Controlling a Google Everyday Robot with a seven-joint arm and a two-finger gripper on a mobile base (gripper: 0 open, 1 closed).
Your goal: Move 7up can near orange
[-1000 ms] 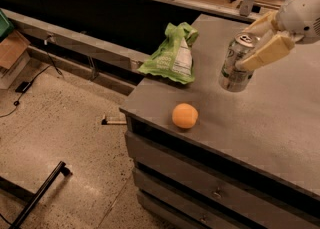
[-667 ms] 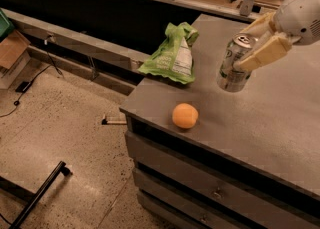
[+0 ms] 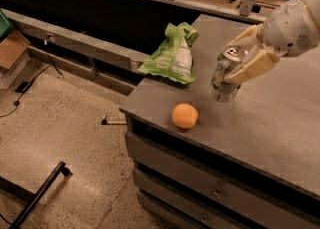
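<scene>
The 7up can, silver-grey with a pull-tab top, is held tilted just above the grey counter. My gripper comes in from the upper right and is shut on the can, one cream finger on each side of its upper part. The orange lies on the counter near its front left corner, a short way down and left of the can, not touching it.
A green chip bag lies on the counter's left edge behind the orange. Drawers run below the counter front. The floor lies to the left, with a black bar and a low shelf along the wall.
</scene>
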